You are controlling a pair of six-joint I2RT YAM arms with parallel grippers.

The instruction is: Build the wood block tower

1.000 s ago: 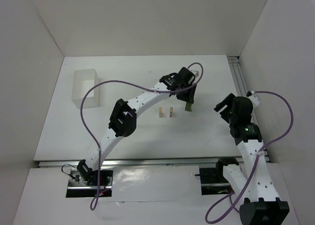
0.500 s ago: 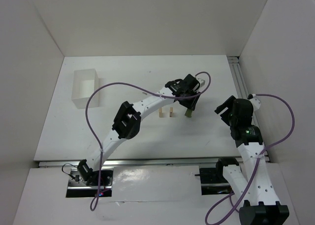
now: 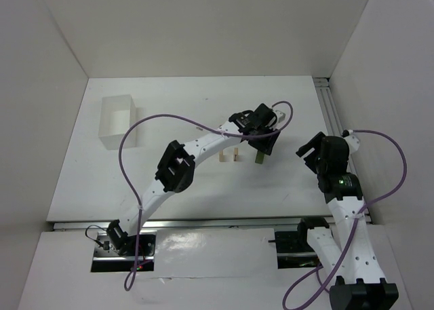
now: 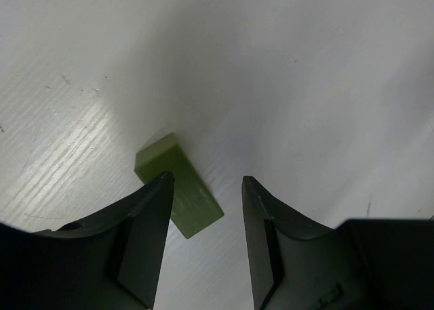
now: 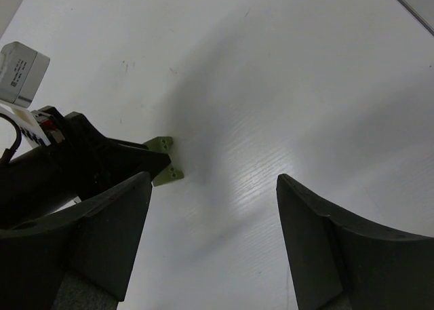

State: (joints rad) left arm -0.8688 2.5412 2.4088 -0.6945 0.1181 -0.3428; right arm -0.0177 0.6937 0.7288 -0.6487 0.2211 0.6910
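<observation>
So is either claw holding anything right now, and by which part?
Nothing is held. The left gripper stands open above the green block, which lies on the table by one finger, unpinched. The right gripper is open and empty.

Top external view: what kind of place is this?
Probably a lab robot cell: a white table boxed in by white panels, left arm and right arm bolted at its near edge, small wood blocks and a box as props.

left arm (image 3: pixel 146 195): white links, black joints | cable (image 3: pixel 121 150): purple | claw fingers (image 4: pixel 142 235): black
</observation>
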